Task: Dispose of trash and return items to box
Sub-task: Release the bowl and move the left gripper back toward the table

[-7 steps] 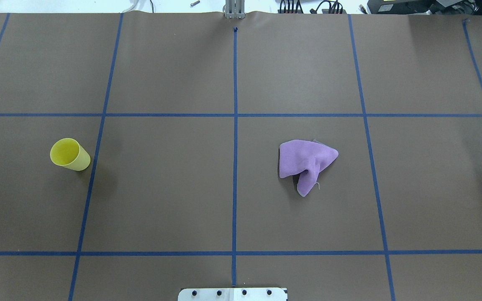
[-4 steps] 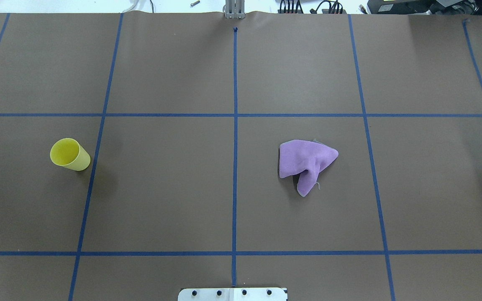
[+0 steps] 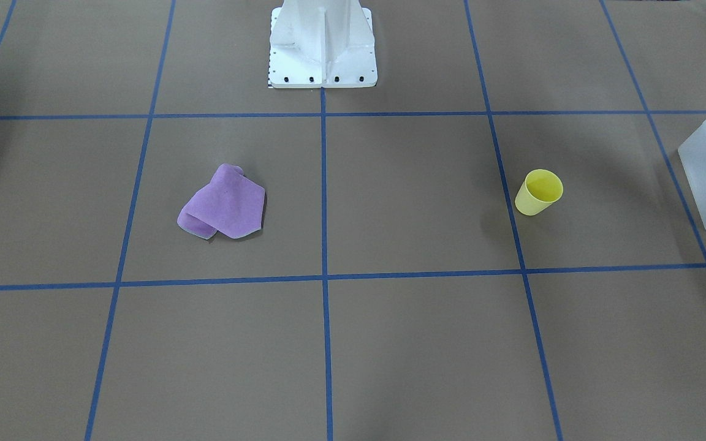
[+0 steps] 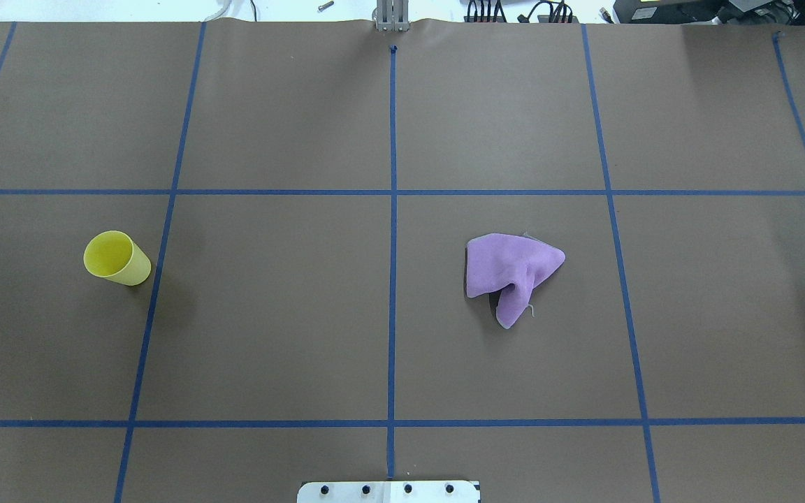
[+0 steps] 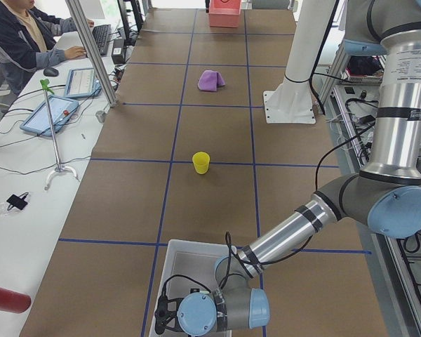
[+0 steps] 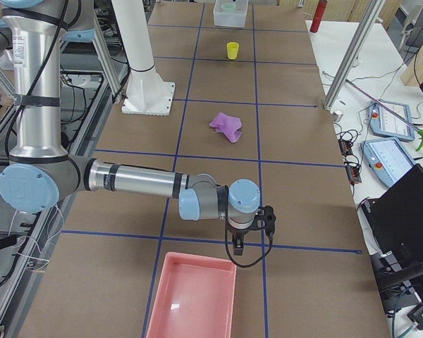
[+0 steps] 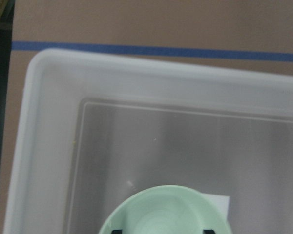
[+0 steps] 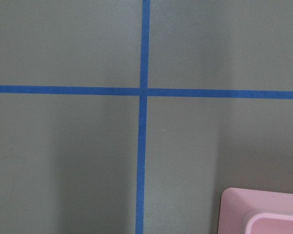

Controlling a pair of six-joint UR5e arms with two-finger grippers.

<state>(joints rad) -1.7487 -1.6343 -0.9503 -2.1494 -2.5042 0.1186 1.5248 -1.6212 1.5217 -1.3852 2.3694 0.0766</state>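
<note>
You have the left hand (image 7: 162,231) hanging over the box (image 7: 136,68), the frosted white bin at the left end of the bench (image 4: 270,314). Its fingertips (image 7: 117,231) just show at the bottom edge of the wrist view, spread well apart with nothing clamped between them. Directly under the hand you see the mint-green bowl (image 7: 161,209), upright on the box floor and apart from the walls that show. You cannot tell whether the tips touch it. The yellow cup (image 4: 117,258) stands mouth up on the bench, outside the box and well away from that hand, just beside a blue tape line (image 4: 156,279). Further off, past the cup, lies the crumpled purple cloth (image 4: 507,272).

Your right hand (image 6: 240,243) points down at the other end of the bench, just beside the rim of a pink bin (image 6: 197,289) and close to a crossing of tape lines. Only the side view shows it, so you cannot tell how far it is open, but it holds nothing. The cloth lies well apart from it, between it and the cup
</note>
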